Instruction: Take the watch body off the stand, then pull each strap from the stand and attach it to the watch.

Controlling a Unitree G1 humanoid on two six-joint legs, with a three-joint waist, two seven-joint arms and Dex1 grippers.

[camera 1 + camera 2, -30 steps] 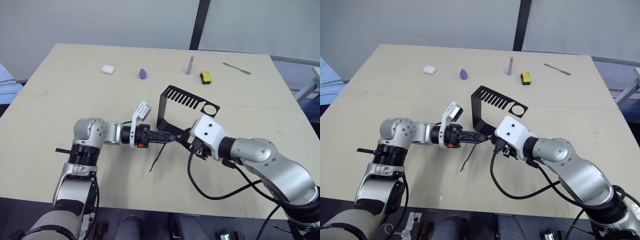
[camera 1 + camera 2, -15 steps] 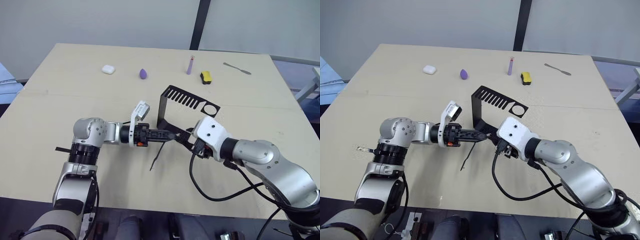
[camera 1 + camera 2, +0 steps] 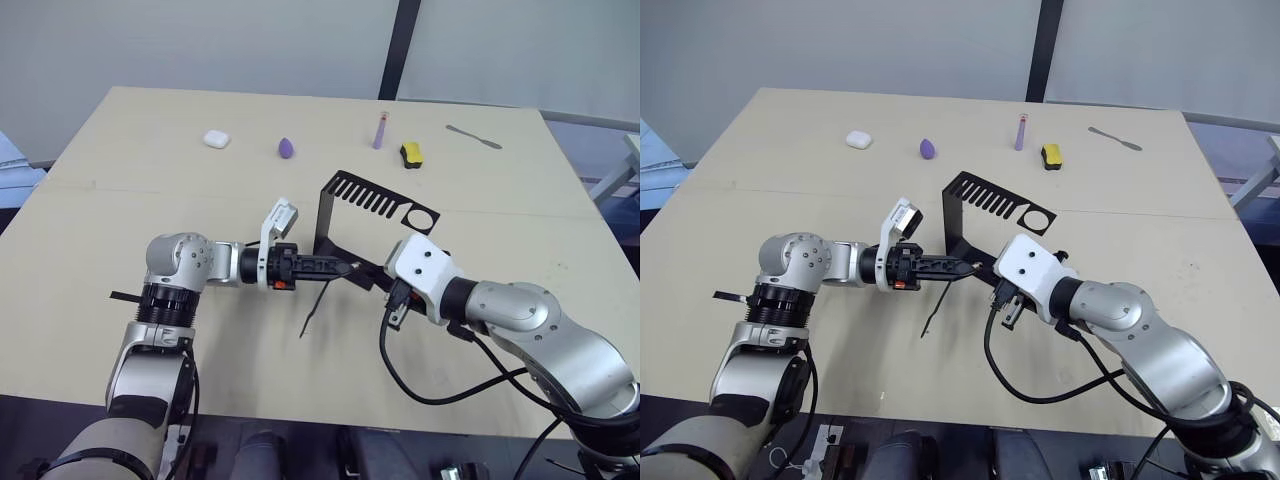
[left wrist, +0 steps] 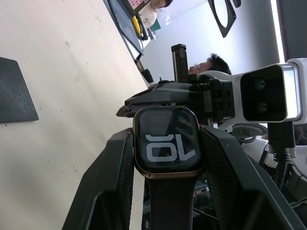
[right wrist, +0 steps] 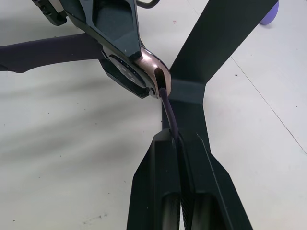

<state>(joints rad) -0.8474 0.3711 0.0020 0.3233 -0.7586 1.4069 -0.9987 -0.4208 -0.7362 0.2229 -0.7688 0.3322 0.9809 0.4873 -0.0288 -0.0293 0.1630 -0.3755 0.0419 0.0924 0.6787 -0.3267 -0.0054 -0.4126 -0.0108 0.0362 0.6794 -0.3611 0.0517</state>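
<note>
The left gripper (image 4: 165, 158) clamps the watch (image 4: 166, 140) by its sides, just in front of the stand (image 3: 372, 205); one strap (image 3: 316, 310) sticks out from it above the table. The right gripper (image 5: 178, 143), jaws together on the second strap (image 5: 168, 108), has its tip at the case slot. Best to keep the strap square to the slot and push straight, while the left holds firm.
</note>
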